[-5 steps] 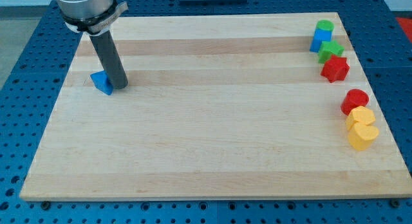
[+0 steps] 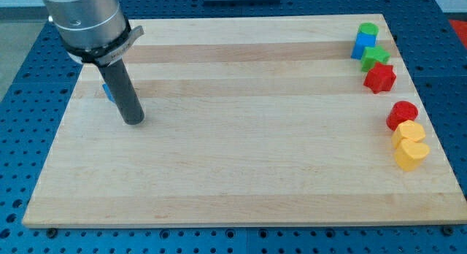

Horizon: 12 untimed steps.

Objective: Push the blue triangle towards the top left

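Note:
The blue triangle (image 2: 106,91) lies near the board's left edge in the upper left, almost wholly hidden behind my rod; only a small blue sliver shows at the rod's left side. My tip (image 2: 133,121) rests on the board just below and right of the triangle. Whether the rod touches the block cannot be told.
The wooden board (image 2: 241,174) fills most of the view. At the right edge stand a green cylinder (image 2: 368,29), a blue block (image 2: 363,44), a green star (image 2: 375,57), a red star (image 2: 380,78), a red cylinder (image 2: 402,114) and two yellow blocks (image 2: 409,143).
My rod has moved toward the view's bottom and slightly left, and now covers most of the blue triangle. The triangle seems to sit where it was before.

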Each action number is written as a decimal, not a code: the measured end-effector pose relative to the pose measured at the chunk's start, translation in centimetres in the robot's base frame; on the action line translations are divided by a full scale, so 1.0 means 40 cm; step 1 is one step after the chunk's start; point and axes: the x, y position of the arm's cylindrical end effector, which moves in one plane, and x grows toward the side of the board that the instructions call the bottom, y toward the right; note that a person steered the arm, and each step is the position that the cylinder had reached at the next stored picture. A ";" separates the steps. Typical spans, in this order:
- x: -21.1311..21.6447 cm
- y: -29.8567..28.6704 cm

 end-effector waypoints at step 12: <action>-0.197 -0.084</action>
